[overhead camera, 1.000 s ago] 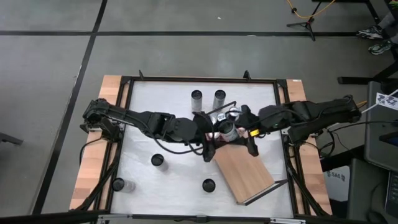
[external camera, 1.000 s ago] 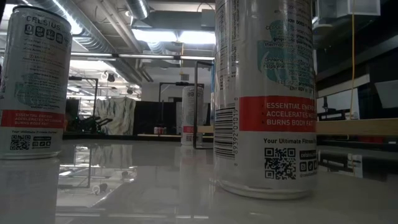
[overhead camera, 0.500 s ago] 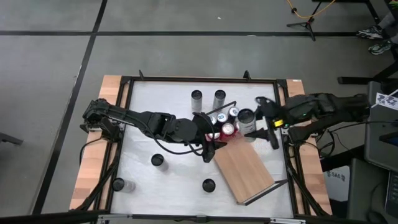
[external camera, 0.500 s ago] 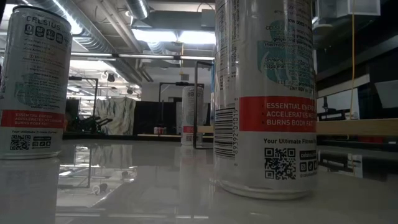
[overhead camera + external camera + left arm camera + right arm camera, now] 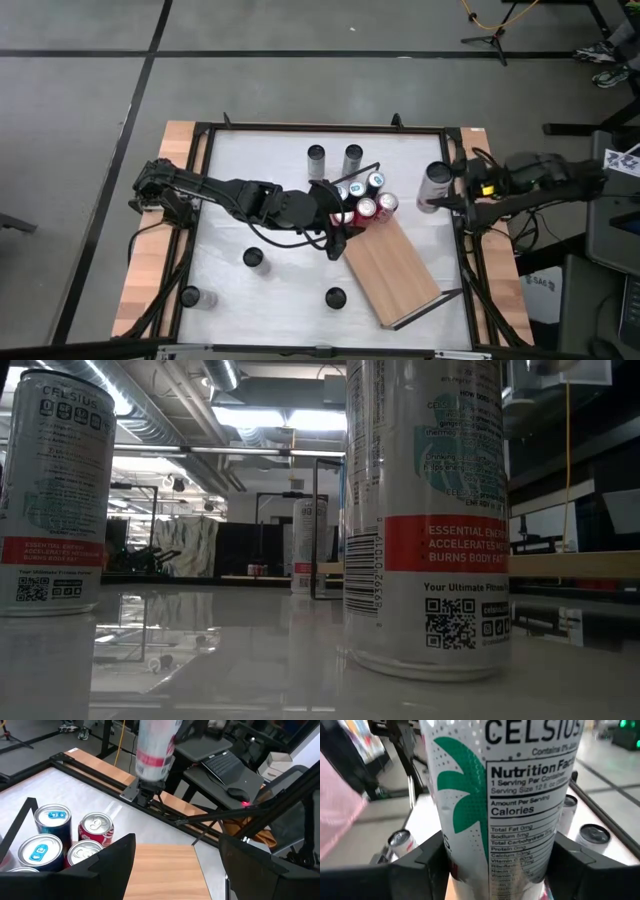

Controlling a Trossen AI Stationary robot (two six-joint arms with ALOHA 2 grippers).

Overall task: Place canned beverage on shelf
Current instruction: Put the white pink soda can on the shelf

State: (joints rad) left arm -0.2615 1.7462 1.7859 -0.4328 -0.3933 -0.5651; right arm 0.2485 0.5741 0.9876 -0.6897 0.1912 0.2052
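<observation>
Shelf part-stocked, one can in hand

Six cans point(image 5: 363, 198) sit on the shelf point(image 5: 393, 268); right gripper point(image 5: 447, 190) holds a can point(image 5: 434, 186) aloft; left gripper point(image 5: 338, 222) gapes empty; others wait.

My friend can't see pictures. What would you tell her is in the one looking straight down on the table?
The right gripper holds a white can near the table's right edge, clear of the wooden shelf. Several cans crowd one end of that board, where the left gripper is. More cans stand about the white table.
</observation>
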